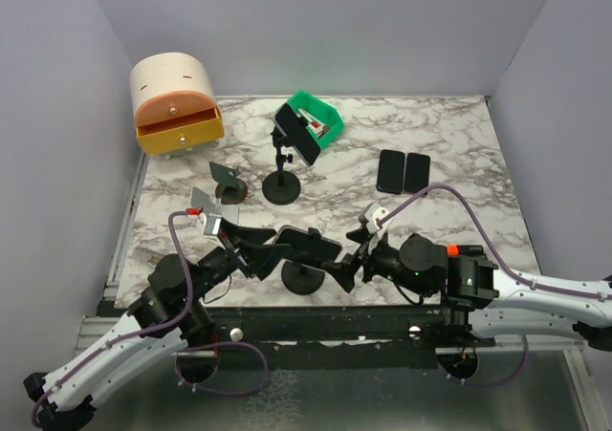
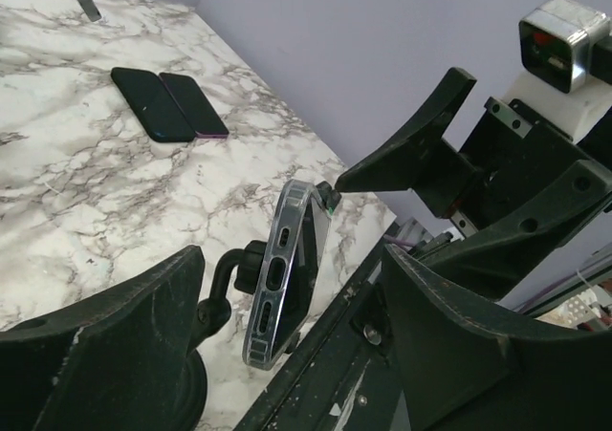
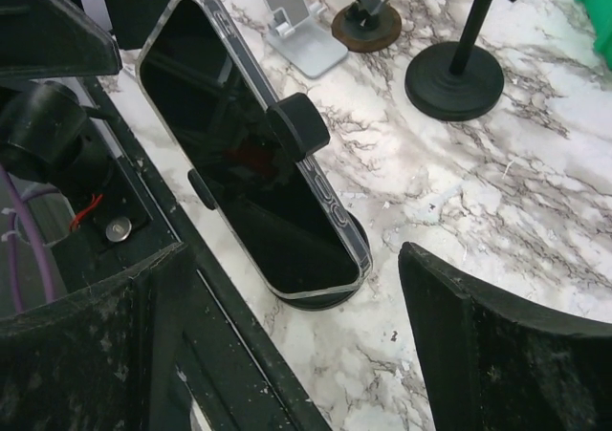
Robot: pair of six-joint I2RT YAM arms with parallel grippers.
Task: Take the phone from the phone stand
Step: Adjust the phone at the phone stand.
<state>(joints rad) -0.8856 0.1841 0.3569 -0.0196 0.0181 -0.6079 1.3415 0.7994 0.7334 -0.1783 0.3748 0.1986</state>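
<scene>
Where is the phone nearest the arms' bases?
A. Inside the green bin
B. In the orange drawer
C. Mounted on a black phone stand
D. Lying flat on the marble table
C: the phone sits tilted in the clamp of the black phone stand, raised off the marble table.

The table [image 1: 459, 144] is white marble with grey veining. The phone [image 3: 249, 154] is glossy black in a clear case, on a black stand [image 3: 298, 125]. The bin [image 1: 325, 116] is bright green. The cream box [image 1: 172, 77] has an orange drawer [image 1: 180, 130]. The walls [image 1: 335, 30] are pale lilac.
</scene>
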